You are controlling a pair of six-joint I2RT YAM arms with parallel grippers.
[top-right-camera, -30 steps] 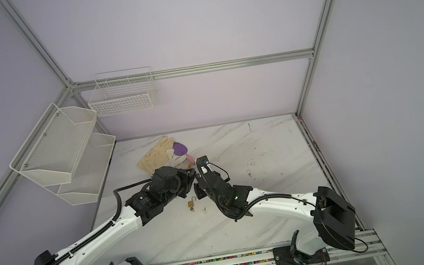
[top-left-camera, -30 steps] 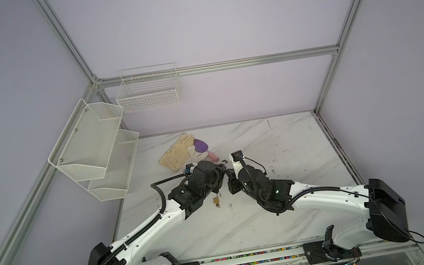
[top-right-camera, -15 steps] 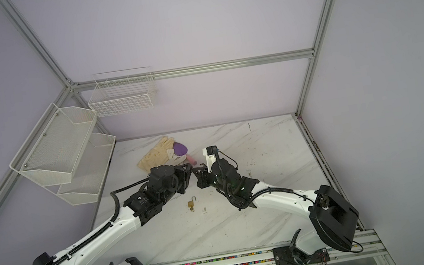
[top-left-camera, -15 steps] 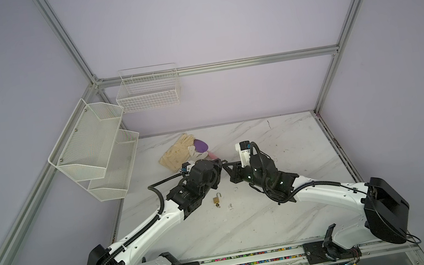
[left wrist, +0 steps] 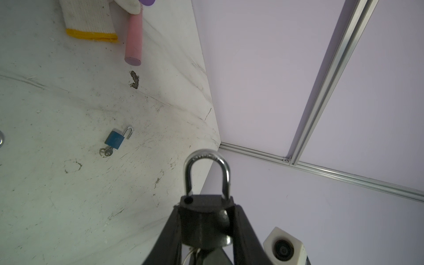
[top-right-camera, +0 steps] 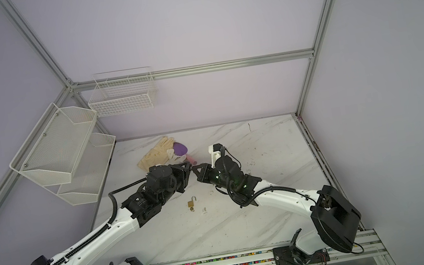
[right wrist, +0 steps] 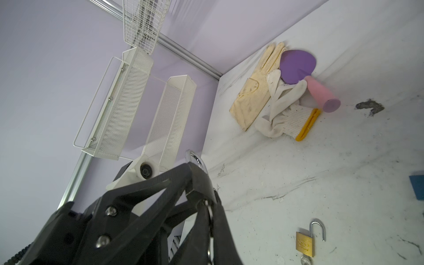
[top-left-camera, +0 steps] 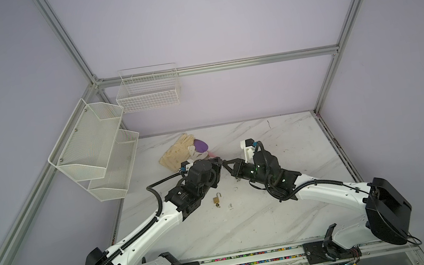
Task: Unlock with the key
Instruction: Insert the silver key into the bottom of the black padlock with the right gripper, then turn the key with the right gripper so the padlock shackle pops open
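Left pincer (left wrist: 206,207) clamps a black padlock (left wrist: 202,220) by its body, raised above the desk (top-left-camera: 261,225) nearer its back edge, one shackle leg clear of its hole. Right pincer (top-left-camera: 227,163), pinched shut, grips the key (left wrist: 226,240) beneath it. A brass padlock (top-left-camera: 216,198) lies open nearby.

plain lilac walls (top-left-camera: 202,20) all round, silver aluminium frame (top-left-camera: 223,65) running up the corners. white marble-look tabletop (top-left-camera: 248,227), pretty scuffed. white two-tier mesh shelf (top-left-camera: 84,146) on the left wall, wire basket (top-left-camera: 149,100) on the back one. soft even light.
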